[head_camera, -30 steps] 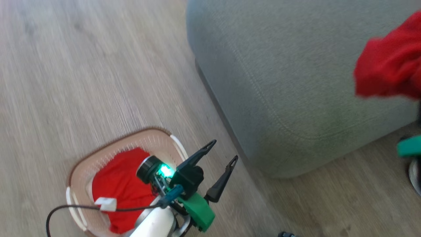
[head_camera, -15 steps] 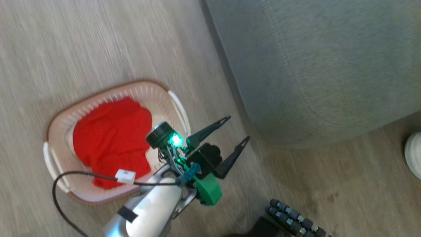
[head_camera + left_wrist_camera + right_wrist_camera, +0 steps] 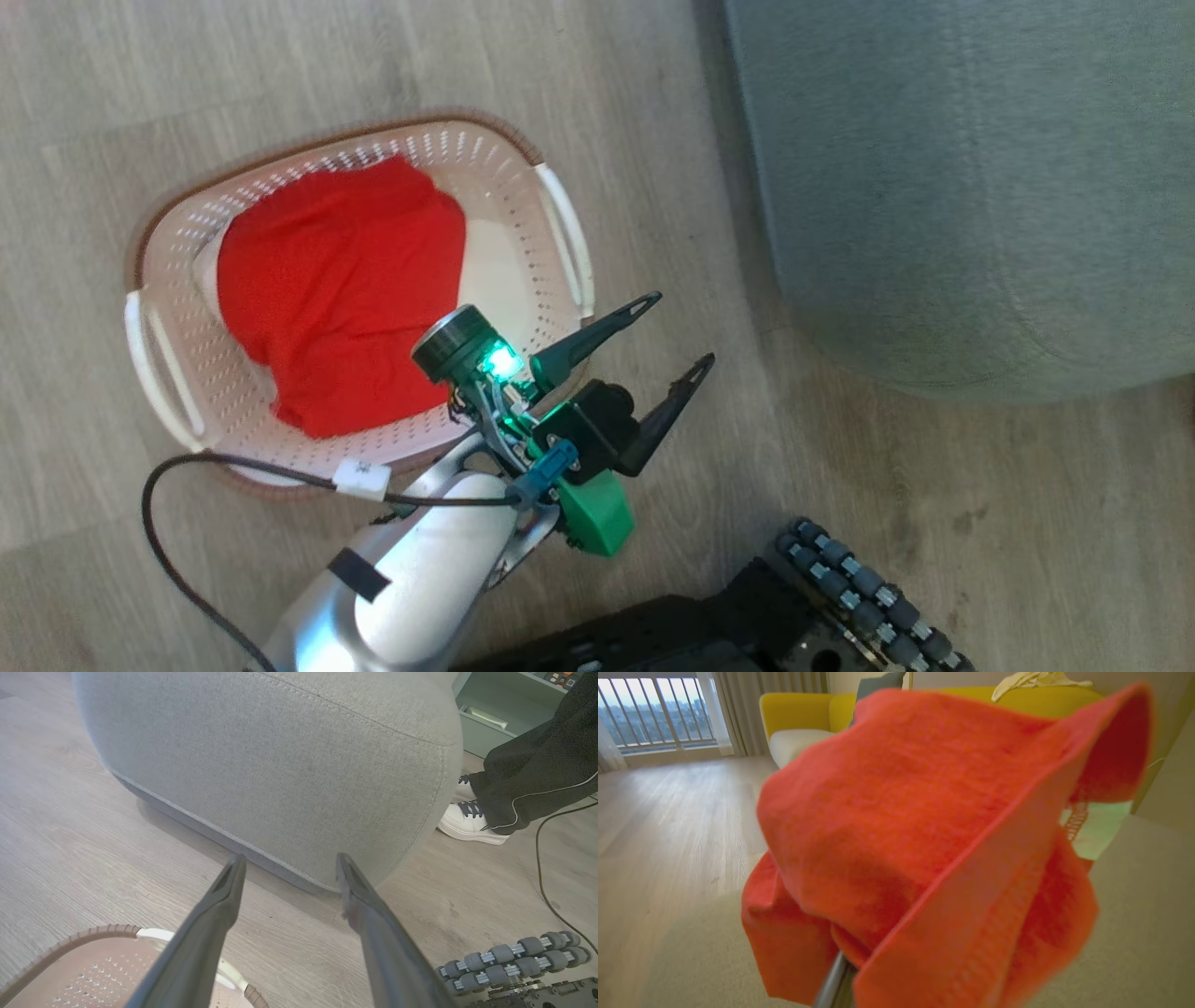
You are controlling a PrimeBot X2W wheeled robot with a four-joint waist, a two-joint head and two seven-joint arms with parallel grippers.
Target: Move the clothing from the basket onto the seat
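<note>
The basket (image 3: 560,238) sits on the floor (image 3: 280,56) near the seat (image 3: 962,187). Its long axis runs handle to handle across the head view, rising toward the seat. One red garment (image 3: 345,289) lies crumpled inside, toward the end away from the seat. The left gripper (image 3: 681,329) hovers spread wide and empty, fingers pointing at the seat. The right gripper (image 3: 837,977) holds the other garment (image 3: 924,826) bunched above the seat. Cloth hides its jaws, so the pinch is likely rather than seen.
</note>
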